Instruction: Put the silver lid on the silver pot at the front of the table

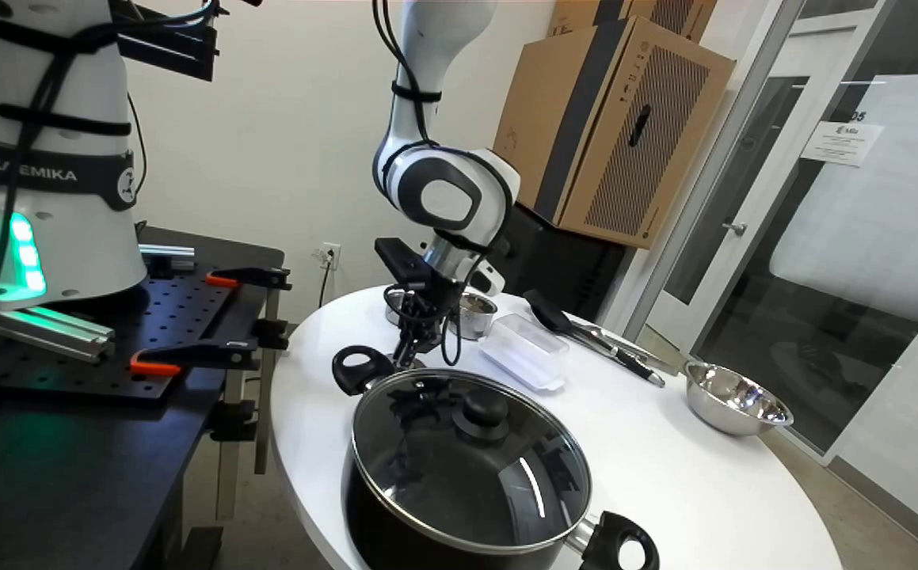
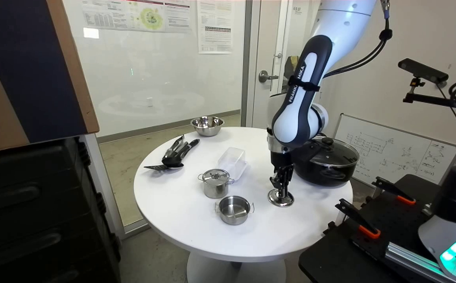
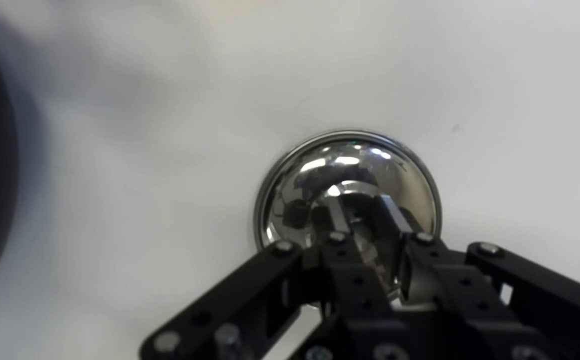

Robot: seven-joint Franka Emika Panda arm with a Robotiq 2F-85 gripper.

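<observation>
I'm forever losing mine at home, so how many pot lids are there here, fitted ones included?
3: a loose silver lid beneath the gripper, a second silver lid on the covered silver pot, and a glass lid on the black pot.

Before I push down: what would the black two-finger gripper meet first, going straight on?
Most likely the round, shiny silver metal lid directly below the gripper; whether they touch is unclear from these views.
</observation>
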